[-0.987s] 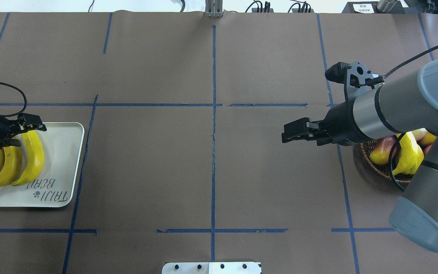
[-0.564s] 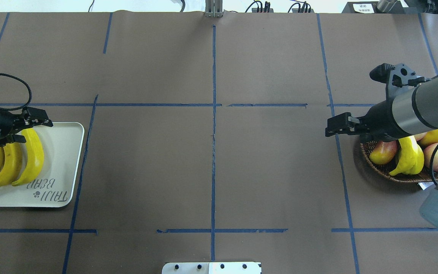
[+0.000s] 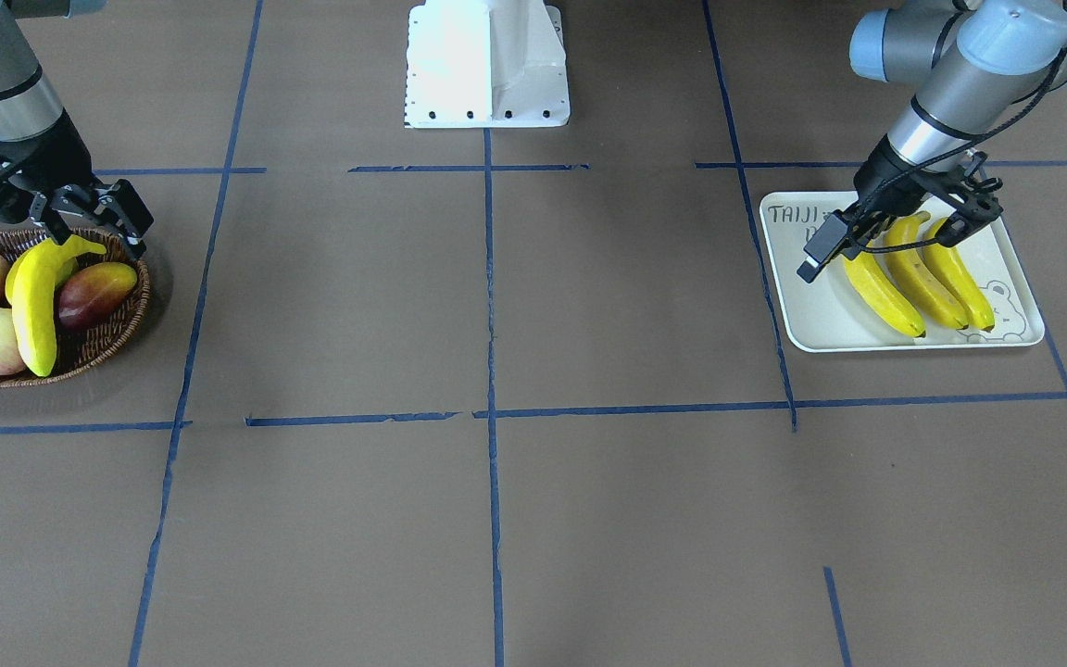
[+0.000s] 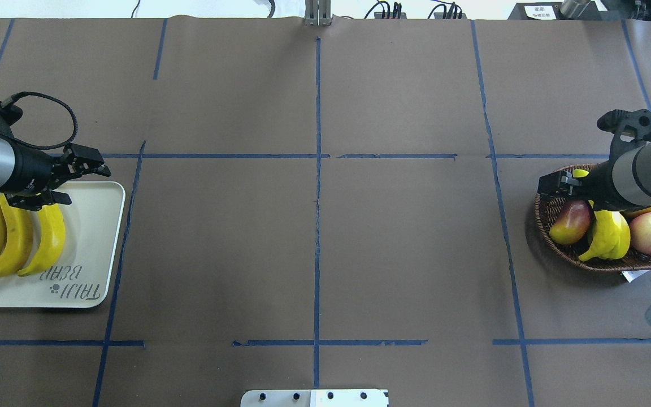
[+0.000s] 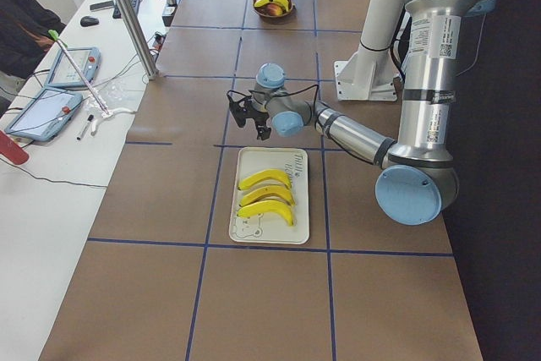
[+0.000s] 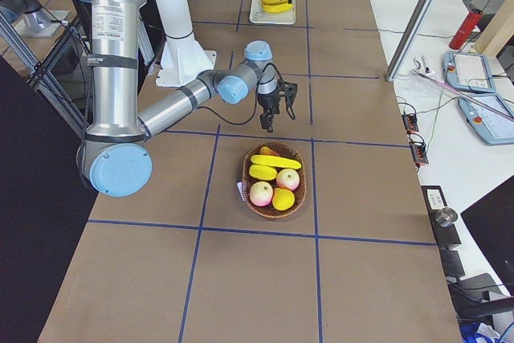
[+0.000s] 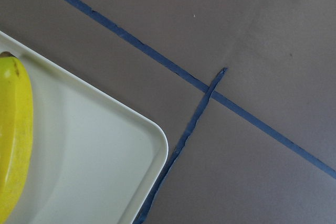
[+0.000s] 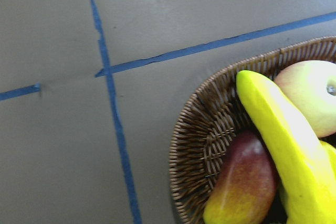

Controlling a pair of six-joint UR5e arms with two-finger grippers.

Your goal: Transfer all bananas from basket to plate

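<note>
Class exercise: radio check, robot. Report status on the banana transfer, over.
Left end effector open, empty, over plate edge. Right end effector open above basket rim. Three bananas plated, one banana in basket. Nothing in the way.

Robotics lab: table [image 4: 404, 254] under brown paper gridded with blue tape [image 4: 317, 226], white robot pedestal [image 3: 487, 65], teach pendants [image 5: 44, 112] on white side bench [image 5: 51, 200], aluminium frame post [image 5: 125, 14]

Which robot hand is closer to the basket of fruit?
The right. The right gripper hangs over the basket rim; the left gripper is far across the table, above the plate corner.
</note>
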